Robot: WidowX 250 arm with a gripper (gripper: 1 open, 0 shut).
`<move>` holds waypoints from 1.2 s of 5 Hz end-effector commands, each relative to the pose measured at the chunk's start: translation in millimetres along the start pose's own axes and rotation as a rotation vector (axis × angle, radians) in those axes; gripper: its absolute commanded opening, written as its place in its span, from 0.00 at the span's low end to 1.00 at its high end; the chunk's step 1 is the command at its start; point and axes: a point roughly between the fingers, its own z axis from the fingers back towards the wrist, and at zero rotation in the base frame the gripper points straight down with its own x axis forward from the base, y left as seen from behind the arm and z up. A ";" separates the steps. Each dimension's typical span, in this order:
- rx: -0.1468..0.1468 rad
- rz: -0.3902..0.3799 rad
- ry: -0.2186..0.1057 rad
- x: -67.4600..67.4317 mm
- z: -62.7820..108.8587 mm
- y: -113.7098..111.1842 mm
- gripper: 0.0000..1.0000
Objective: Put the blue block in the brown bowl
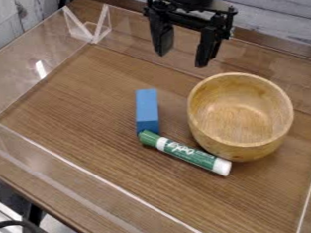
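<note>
The blue block (pixel 147 110) lies flat on the wooden table, left of the brown bowl (pixel 241 114). The bowl is round, light wood with a thick rim, and holds nothing. My gripper (pixel 183 44) hangs at the back of the scene, above and behind both objects, pointing down. Its two black fingers stand apart with nothing between them. It touches neither the block nor the bowl.
A green-and-white marker (pixel 184 152) lies diagonally in front of the block and bowl. Clear acrylic walls (pixel 36 66) surround the wooden tabletop, with a folded clear stand (pixel 87 28) at the back left.
</note>
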 end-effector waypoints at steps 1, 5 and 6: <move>-0.005 0.024 0.003 -1.6 -6.8 3.4 1.00; -0.076 0.194 -0.097 -15.7 -28.7 28.4 1.00; -0.084 0.210 -0.102 -15.9 -33.5 30.0 1.00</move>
